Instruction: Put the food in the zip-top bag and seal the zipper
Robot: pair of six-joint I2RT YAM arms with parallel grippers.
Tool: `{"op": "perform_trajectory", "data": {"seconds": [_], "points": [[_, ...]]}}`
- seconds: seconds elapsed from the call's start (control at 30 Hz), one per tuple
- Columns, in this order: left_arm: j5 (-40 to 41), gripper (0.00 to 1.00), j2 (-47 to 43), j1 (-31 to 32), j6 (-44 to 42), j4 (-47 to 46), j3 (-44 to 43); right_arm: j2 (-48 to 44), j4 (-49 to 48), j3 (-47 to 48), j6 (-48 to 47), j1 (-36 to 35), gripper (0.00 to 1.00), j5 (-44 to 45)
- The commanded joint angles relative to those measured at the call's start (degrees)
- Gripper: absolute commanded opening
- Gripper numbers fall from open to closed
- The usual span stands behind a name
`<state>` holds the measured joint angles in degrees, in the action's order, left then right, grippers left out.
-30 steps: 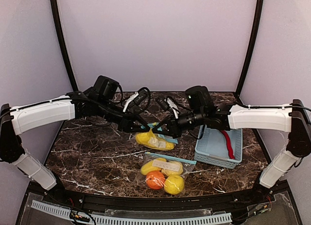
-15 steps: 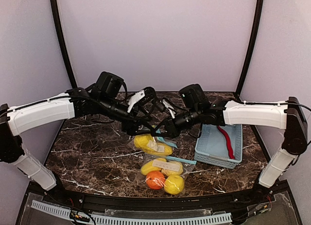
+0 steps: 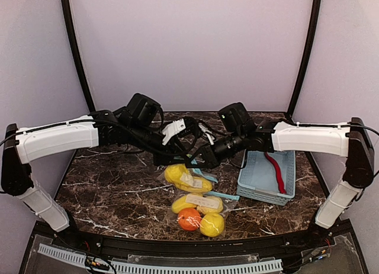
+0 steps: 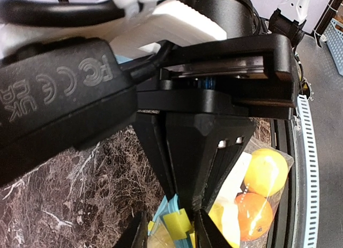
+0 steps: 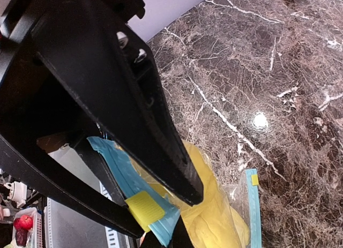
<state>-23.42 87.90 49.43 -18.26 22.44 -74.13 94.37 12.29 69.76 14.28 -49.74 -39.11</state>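
Note:
A zip-top bag [image 3: 188, 178] with yellow food inside hangs by its blue zipper strip [image 5: 120, 175] just above the table's middle. My right gripper [image 3: 202, 160] is shut on that strip beside its yellow tab [image 5: 143, 207]. My left gripper [image 3: 179, 157] meets it from the left, and its fingertips [image 4: 206, 234] stand a little apart with the same strip and tab [image 4: 177, 222] between them. In front lies a second bag [image 3: 199, 210] holding yellow fruits and an orange [image 3: 189, 219]. A red chili [image 3: 276, 171] lies in the basket.
The pale blue slatted basket [image 3: 256, 180] stands at the right, close under my right forearm. Both wrists and their cables crowd the space above the hanging bag. A black rail runs along the near table edge [image 3: 177, 245].
My left gripper opened wide, shifted right toward the bag's top and has narrowed again around the zipper strip. The right gripper kept its hold, and the bag shifted slightly.

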Motion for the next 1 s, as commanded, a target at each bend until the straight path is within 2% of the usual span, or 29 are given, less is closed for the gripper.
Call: {"op": "perform_trajectory", "data": {"seconds": [0.0, 0.17, 0.43, 0.97], "points": [[1.53, 0.32, -0.96, 0.36, -0.54, -0.97, 0.68, 0.9, 0.13, 1.7, 0.64, 0.42, 0.0, -1.55], [0.58, 0.29, -0.67, 0.57, -0.44, -1.31, 0.69, 1.1, 0.6, 1.86, 0.66, 0.43, 0.0, -1.82], [-0.76, 0.02, -0.04, 0.67, -0.35, -0.36, 0.42, 0.76, 1.41, 1.79, 0.84, 0.72, 0.0, -0.99], [-12.59, 0.01, -0.27, -1.49, 2.04, 8.37, -1.14, -2.41, 16.57, 1.39, -9.02, 5.26, 0.0, 4.67]]}}
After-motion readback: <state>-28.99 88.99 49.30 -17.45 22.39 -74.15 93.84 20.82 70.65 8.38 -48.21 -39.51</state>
